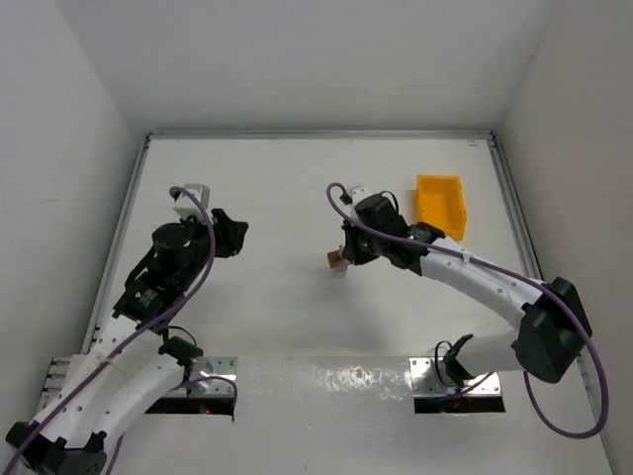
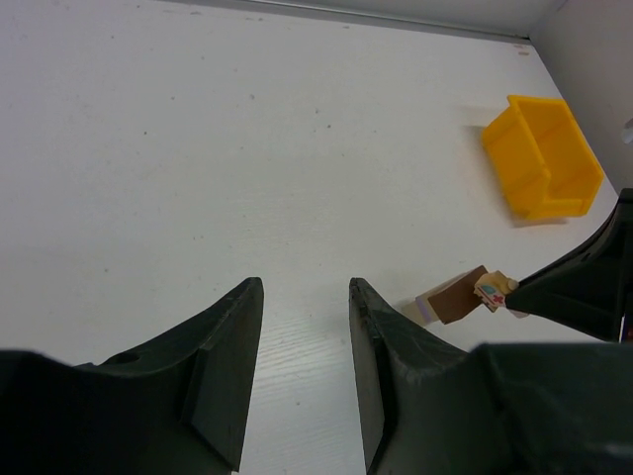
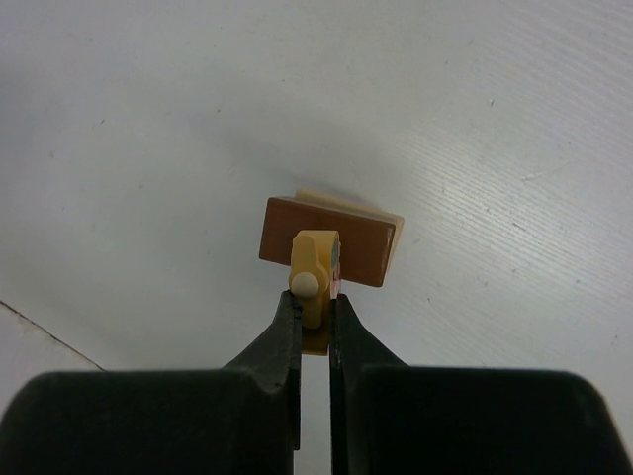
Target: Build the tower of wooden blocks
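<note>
Right wrist: my right gripper (image 3: 315, 302) is pinched on a small block (image 3: 315, 259). It's pale tan, with a round knob facing the camera and a bit of red on one side.
Under it: a brown block (image 3: 366, 247) lying flat, with a pale block (image 3: 346, 201) peeking out from beneath its far edge.
Contact: the small block sits over the near edge of the brown one. Can't tell whether it's actually touching or a hair above.
Tower: from the top camera the tower (image 1: 338, 263) is roughly mid-table, a little right of centre and well away from every edge. My right fingers are right on it.
Left wrist: from here the stack looks tilted because the camera is. Pale block (image 2: 425, 305) is at the bottom, purple block on it, brown block (image 2: 457, 300) on that, and the small block (image 2: 493, 290) with its red mark is at the top end in the black fingertip.
Left gripper: my left gripper (image 2: 305, 287) has its jaws apart with nothing between them, just bare table (image 2: 198, 148). It hangs over the left half, well apart from the tower (image 1: 237, 237).
Bin: the yellow bin (image 1: 440, 205) is near the far right corner of the table, not touching the blocks. It also shows in the left wrist view (image 2: 544, 168).
</note>
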Controlling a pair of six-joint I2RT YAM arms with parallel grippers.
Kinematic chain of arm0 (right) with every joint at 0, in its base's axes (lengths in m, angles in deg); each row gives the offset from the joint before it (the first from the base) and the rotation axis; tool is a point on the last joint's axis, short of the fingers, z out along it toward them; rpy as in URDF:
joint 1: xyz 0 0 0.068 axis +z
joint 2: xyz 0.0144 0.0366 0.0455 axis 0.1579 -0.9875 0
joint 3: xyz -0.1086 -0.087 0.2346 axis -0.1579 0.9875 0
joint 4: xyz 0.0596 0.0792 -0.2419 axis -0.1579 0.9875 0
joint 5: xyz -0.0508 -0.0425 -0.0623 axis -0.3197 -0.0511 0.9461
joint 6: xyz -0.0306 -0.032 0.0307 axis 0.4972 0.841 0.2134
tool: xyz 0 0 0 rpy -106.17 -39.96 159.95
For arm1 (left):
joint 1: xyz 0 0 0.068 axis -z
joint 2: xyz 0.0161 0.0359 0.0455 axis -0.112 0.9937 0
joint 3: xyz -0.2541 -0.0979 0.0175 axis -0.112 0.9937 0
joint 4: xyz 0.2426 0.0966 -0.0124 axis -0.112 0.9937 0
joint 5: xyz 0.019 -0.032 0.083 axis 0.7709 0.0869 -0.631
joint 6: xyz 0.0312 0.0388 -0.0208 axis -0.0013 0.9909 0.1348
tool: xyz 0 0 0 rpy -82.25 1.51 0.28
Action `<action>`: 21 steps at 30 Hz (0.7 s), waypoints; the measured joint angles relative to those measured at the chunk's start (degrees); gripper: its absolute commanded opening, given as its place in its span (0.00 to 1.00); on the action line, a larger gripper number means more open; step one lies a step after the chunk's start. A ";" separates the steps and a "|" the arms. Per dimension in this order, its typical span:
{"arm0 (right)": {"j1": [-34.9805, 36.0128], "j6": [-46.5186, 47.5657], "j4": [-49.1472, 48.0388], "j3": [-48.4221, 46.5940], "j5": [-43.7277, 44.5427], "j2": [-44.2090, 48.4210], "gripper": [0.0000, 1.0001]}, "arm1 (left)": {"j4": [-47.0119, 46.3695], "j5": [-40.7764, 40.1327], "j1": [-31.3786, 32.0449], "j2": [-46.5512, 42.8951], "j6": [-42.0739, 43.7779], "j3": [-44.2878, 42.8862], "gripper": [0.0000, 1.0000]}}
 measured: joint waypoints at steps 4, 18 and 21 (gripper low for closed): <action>0.00 -1.09 -0.28 0.02 0.81 0.00 0.01 | 0.00 0.15 0.00 0.02 0.00 0.02 0.37; 0.00 -3.30 -2.12 0.66 3.34 0.04 0.01 | 0.00 0.68 0.00 0.04 0.00 0.04 0.37; 0.00 -3.52 -2.93 0.76 3.39 0.04 0.01 | 0.00 0.72 0.00 0.04 0.00 0.13 0.37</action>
